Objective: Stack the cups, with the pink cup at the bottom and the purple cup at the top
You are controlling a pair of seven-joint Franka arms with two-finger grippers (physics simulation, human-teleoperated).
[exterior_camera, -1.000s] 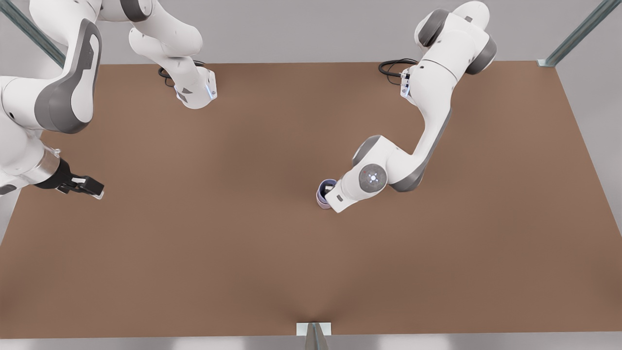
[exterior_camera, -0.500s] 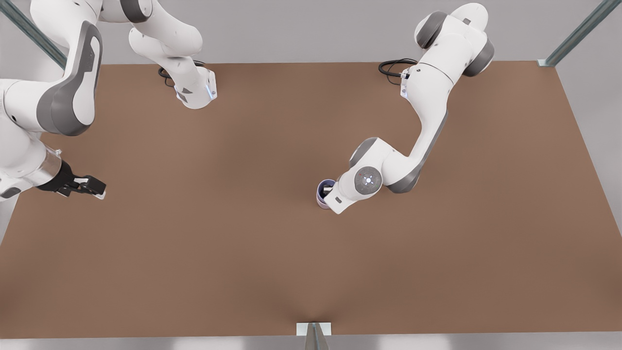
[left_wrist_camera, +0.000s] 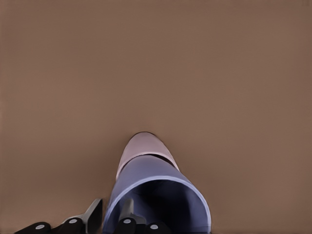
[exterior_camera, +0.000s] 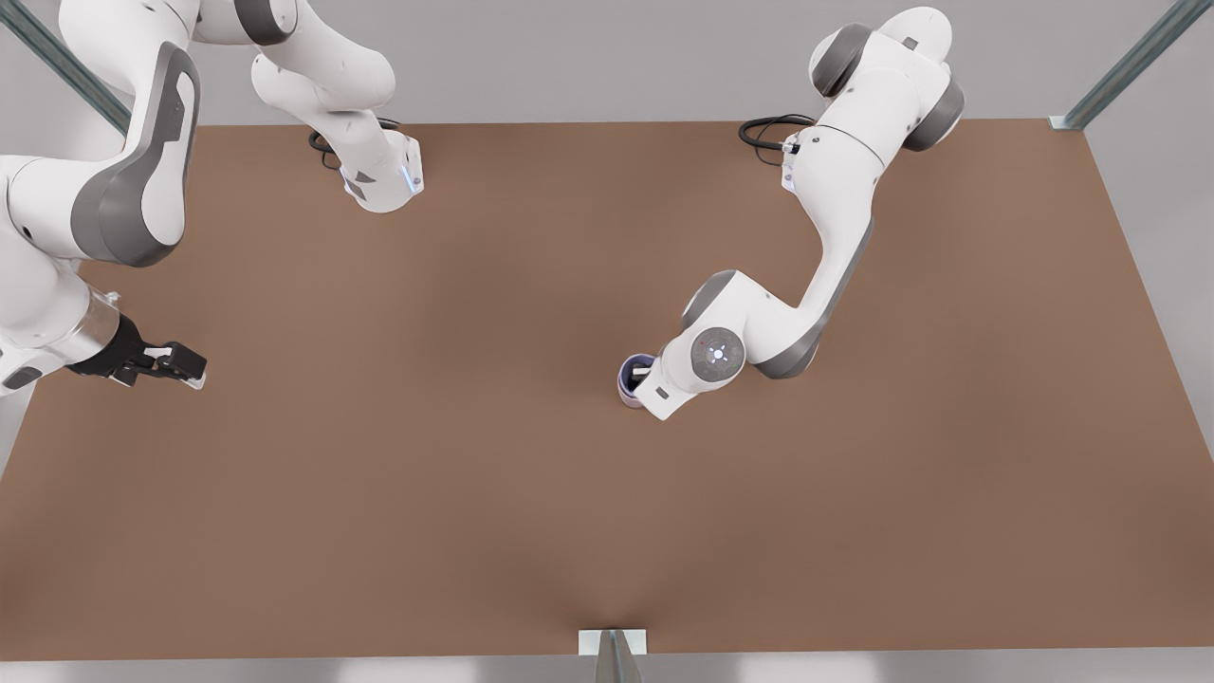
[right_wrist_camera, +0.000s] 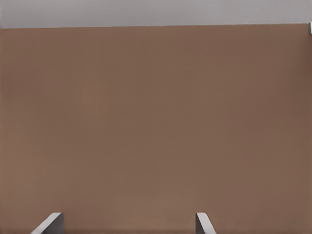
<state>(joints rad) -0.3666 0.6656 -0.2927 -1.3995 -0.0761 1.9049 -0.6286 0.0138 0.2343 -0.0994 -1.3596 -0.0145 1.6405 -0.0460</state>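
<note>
Straddling the purple cup's [left_wrist_camera: 156, 195] rim, seemingly gripping, left end effector [left_wrist_camera: 109, 220]; right [right_wrist_camera: 127, 222] spread above brown table [exterior_camera: 474, 493].

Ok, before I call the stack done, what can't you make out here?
Pink cup: in the left wrist view, part of its rim is hidden by the purple cup, so seating depth is unclear.
Front view: the left arm's wrist covers the right part of both.
Left gripper, at the purple cup's rim: cut off by the left wrist view's edge.
Right gripper waits open at the front view's left.
</note>
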